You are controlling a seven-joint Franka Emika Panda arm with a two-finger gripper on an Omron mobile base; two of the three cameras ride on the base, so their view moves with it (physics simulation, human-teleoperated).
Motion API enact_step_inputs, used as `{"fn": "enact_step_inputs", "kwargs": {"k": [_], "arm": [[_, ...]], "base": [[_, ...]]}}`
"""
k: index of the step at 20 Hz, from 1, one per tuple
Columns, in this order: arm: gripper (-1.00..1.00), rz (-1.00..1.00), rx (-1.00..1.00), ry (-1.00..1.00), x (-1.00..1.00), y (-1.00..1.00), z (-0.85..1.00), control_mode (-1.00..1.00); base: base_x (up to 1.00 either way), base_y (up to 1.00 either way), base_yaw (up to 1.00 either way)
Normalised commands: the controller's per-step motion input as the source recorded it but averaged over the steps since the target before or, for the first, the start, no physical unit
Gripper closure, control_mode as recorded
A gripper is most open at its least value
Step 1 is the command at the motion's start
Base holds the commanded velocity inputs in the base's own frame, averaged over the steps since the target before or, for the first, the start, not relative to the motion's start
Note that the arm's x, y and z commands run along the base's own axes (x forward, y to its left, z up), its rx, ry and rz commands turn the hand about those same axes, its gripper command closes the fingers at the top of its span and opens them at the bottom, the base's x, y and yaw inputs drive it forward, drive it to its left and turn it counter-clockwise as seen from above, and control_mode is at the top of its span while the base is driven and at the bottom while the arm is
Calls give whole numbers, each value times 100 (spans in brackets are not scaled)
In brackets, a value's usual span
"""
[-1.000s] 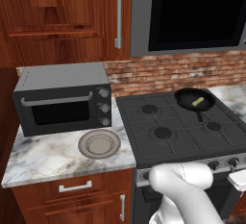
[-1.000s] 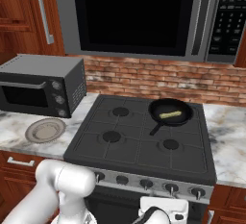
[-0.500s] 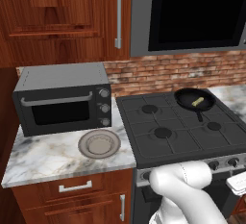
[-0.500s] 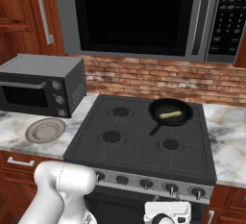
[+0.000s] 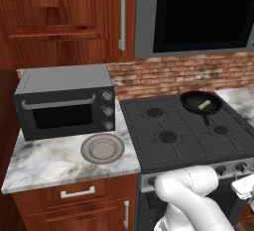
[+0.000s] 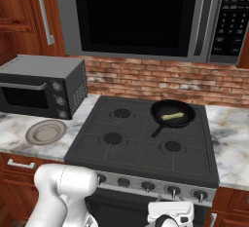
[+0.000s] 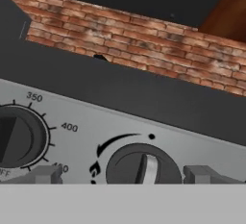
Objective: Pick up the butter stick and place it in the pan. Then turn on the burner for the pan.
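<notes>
The black pan (image 6: 172, 113) sits on the stove's back right burner, handle toward the front. The pale yellow-green butter stick (image 6: 172, 117) lies inside it; the left base view shows the pan (image 5: 201, 101) and the butter stick (image 5: 203, 105) the same way. My gripper (image 7: 126, 175) is low in front of the stove's control panel, open. Its fingertips (image 7: 48, 174) stand on either side of a burner knob (image 7: 141, 165) without gripping it. The hand (image 6: 169, 216) shows below the row of knobs.
A larger oven dial (image 7: 19, 136) marked 350 and 400 sits left of the knob. A toaster oven (image 5: 67, 103) and a grey-beige plate (image 5: 102, 148) are on the marble counter (image 5: 44, 163) left of the stove. A microwave (image 6: 141, 14) hangs above.
The hand has shifted only slightly in front of the knob row. The pan and the butter stick have not moved.
</notes>
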Motion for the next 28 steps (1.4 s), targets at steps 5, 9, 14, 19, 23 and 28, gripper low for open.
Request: {"fn": "enact_step_inputs", "kwargs": {"k": [5,9,14,19,23,28], "arm": [[-100,0,0,0,15,-1,-3,-100],[-100,0,0,0,7,-6,-1,-100],[-100,0,0,0,5,-4,0,-100],[-100,0,0,0,12,0,-4,-100],[100,0,0,0,17,0,-8,-100],[100,0,0,0,12,0,-14,-100]], "base": [[0,0,0],[0,0,0],[0,0,0],[0,0,0],[0,0,0],[0,0,0]]}}
